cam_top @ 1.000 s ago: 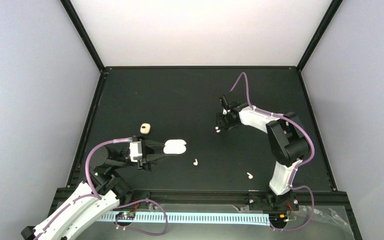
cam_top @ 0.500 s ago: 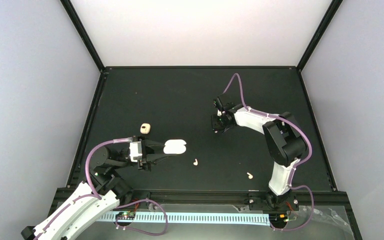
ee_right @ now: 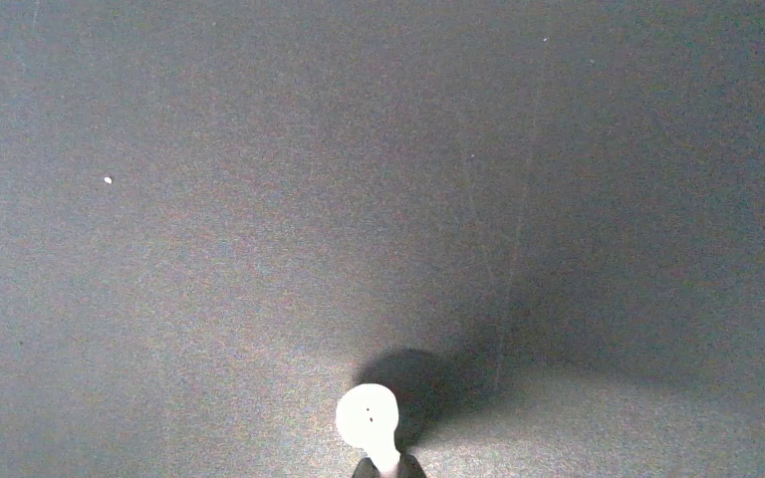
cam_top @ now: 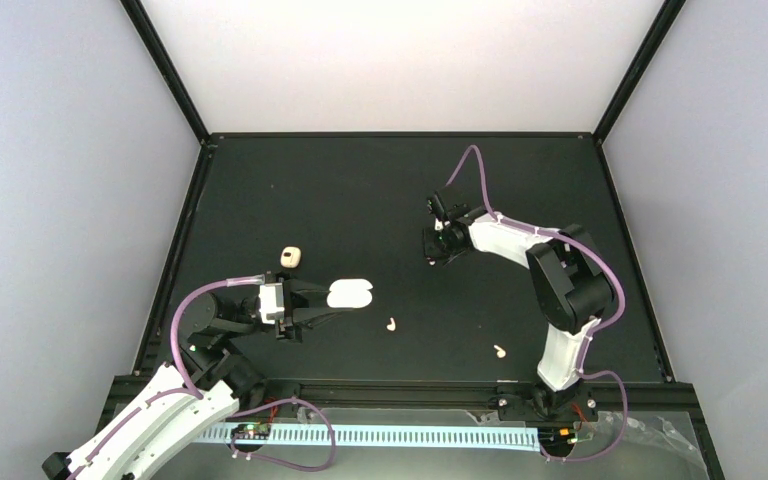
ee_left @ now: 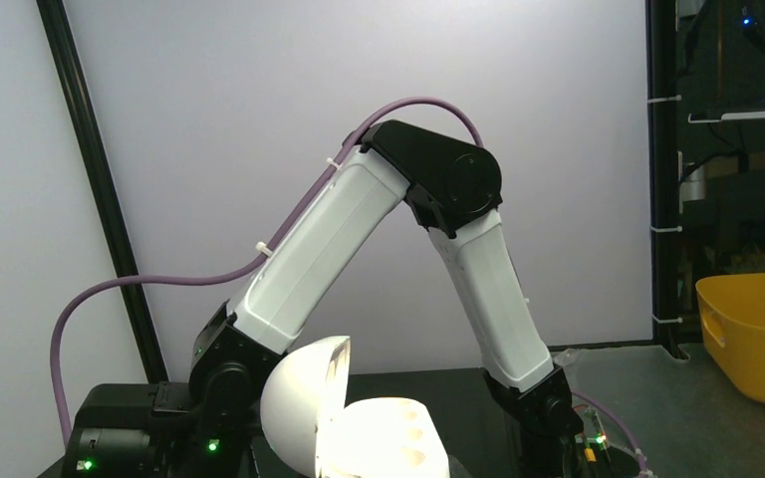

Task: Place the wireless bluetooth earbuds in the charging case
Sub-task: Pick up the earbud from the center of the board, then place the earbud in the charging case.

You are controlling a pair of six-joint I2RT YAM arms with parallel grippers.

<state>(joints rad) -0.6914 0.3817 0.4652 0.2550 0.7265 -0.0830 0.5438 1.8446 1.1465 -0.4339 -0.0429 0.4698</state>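
Note:
The charging case [cam_top: 350, 293] is a glossy white pill at centre left, and my left gripper [cam_top: 328, 299] is shut on it from the left. The left wrist view shows the case [ee_left: 388, 443] with its lid [ee_left: 299, 403] swung open, sockets visible. My right gripper [cam_top: 434, 252] points down at the table's middle, shut on the stem of one white earbud [ee_right: 367, 413] whose round head sticks out ahead of the fingertips, just over the mat. Two more earbuds lie loose: one [cam_top: 391, 324] right of the case and one [cam_top: 499, 351] near the front edge.
A small peach-tan lump [cam_top: 292, 257] sits behind the left gripper. The black mat [cam_top: 360, 190] is framed by black rails. The right arm [ee_left: 379, 229] fills the left wrist view, and a yellow bin [ee_left: 757, 334] stands off the table beyond it.
My right gripper shifted slightly left over the earbud that lay beside it and shut on its stem. The left arm and case stayed still.

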